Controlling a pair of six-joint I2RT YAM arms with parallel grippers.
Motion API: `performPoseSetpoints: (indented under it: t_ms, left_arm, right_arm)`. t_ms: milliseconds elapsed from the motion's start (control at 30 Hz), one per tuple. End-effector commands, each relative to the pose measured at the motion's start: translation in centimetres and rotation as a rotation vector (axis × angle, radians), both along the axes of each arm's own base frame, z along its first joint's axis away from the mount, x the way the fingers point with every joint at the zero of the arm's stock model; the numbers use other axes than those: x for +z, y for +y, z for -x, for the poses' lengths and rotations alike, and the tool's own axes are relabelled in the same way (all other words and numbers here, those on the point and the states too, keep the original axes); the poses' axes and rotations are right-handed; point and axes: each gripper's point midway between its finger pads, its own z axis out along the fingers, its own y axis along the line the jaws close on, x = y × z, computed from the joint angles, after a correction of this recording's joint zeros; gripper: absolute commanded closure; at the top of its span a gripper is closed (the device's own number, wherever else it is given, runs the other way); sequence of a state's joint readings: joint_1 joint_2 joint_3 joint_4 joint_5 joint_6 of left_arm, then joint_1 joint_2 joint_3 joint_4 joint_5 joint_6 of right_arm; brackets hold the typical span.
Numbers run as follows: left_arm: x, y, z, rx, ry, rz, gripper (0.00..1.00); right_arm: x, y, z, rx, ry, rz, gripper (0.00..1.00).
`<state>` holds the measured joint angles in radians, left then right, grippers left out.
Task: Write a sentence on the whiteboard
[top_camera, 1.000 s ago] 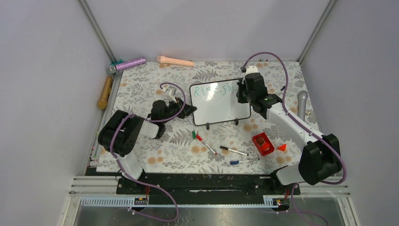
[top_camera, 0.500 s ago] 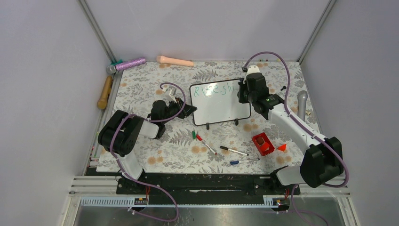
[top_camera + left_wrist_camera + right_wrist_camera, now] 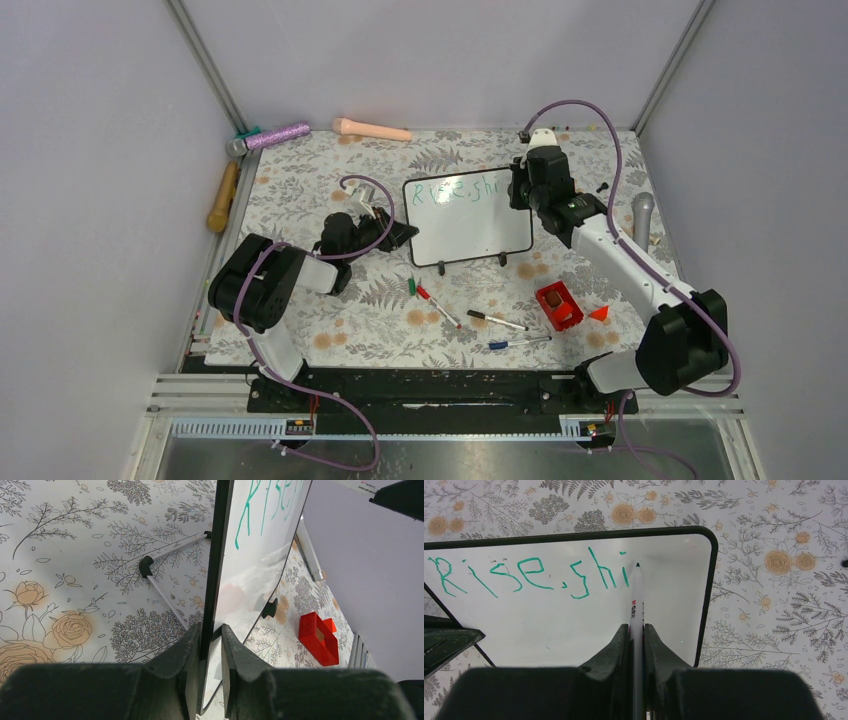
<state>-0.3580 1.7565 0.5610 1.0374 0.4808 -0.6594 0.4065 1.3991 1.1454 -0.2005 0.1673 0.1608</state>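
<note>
The whiteboard [image 3: 468, 219] stands tilted on its two black feet mid-table, its black frame showing in the right wrist view [image 3: 707, 590]. Green writing [image 3: 531, 575] along its top reads "Rise, shi"; it also shows in the left wrist view [image 3: 262, 510]. My left gripper [image 3: 211, 639] is shut on the board's left edge [image 3: 216, 565]. My right gripper [image 3: 636, 632] is shut on a white marker [image 3: 636, 605] whose tip sits at the board just right of the last "i". In the top view the right gripper [image 3: 524, 188] is at the board's upper right corner.
Several loose markers [image 3: 497, 321] lie in front of the board, with a red box [image 3: 559, 305] and a small red cone [image 3: 599, 313] to the right. A grey microphone [image 3: 642, 220] lies far right. A purple glitter microphone [image 3: 268, 137], a peach handle [image 3: 370, 129] and a wooden handle [image 3: 222, 196] lie at the back left.
My right gripper with the marker has risen a little, and the green writing has grown by a letter. The left gripper and the board have not moved.
</note>
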Motion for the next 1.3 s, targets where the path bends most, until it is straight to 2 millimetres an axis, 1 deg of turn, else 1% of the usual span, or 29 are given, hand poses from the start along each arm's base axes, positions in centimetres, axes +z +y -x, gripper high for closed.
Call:
performPoseSetpoints:
  t_ms: [0,200,333,667,833,1033,1267]
  left_arm:
    - [1.0,0.3,-1.2,0.038,-0.047,-0.009,1.00]
    - [1.0,0.2,-1.2,0.036,-0.047,-0.008,1.00]
    - [1.0,0.2,-1.2,0.035,-0.047,-0.008,1.00]
    - [1.0,0.3,-1.2,0.037,-0.045,-0.009,1.00]
    - [0.9,0.3,-1.2,0.037,-0.043,-0.009,1.00]
    - [0.9,0.3,-1.2,0.036,-0.044,-0.009,1.00]
    - [1.0,0.3,-1.2,0.036,-0.047,-0.008,1.00]
  right_arm:
    - [1.1,-0.4,-1.3,-0.023,-0.034,0.007,1.00]
    - [0.1,-0.3,-1.7,-0.026,-0.016,0.009,1.00]
    - [-0.7,-0.2,-1.5,-0.022,0.001,0.005,1.00]
    - [-2.5,-0.4,0.7,-0.006,0.042,-0.018,1.00]
    - [-2.9,-0.3,1.0,0.001,0.053,-0.020,1.00]
    - [-2.3,-0.1,0.2,0.000,0.040,-0.019,1.00]
    - [-0.7,-0.1,-0.9,-0.009,0.006,-0.010,1.00]
